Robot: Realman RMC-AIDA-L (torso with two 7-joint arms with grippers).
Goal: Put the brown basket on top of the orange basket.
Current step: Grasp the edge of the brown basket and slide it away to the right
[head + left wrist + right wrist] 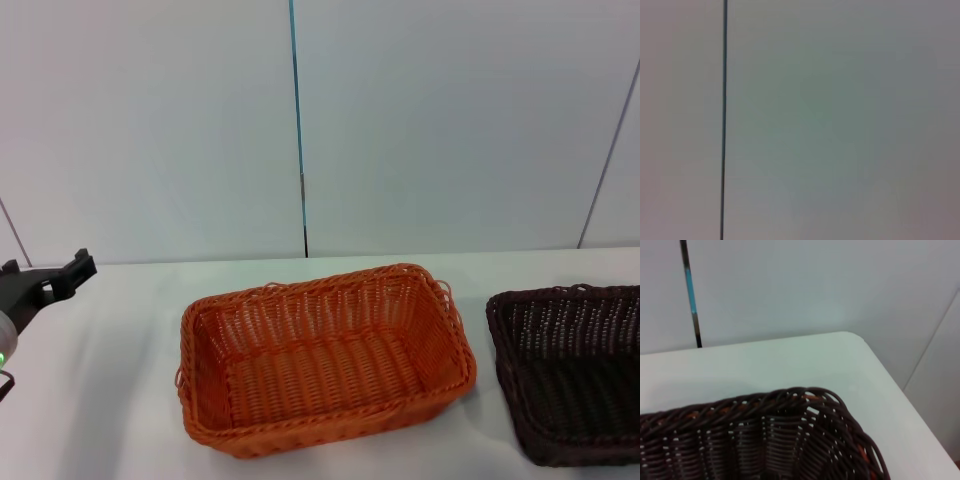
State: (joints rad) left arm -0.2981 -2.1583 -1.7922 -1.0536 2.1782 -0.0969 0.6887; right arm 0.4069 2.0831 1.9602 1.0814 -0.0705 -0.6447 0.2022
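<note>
The orange basket (325, 358) stood on the surface (120, 400) near the middle, open side up. The brown basket (570, 370) stood on the same surface to its right, apart from it, near the surface's right edge. The left gripper (45, 285) hung at the far left, well apart from both. A wall (450, 120) rose behind the surface.

The brown basket (570, 375) is cut off at the right picture edge. Of the left tool (45, 280), only a dark part shows near the tabletop's left edge; its fingers cannot be made out.
</note>
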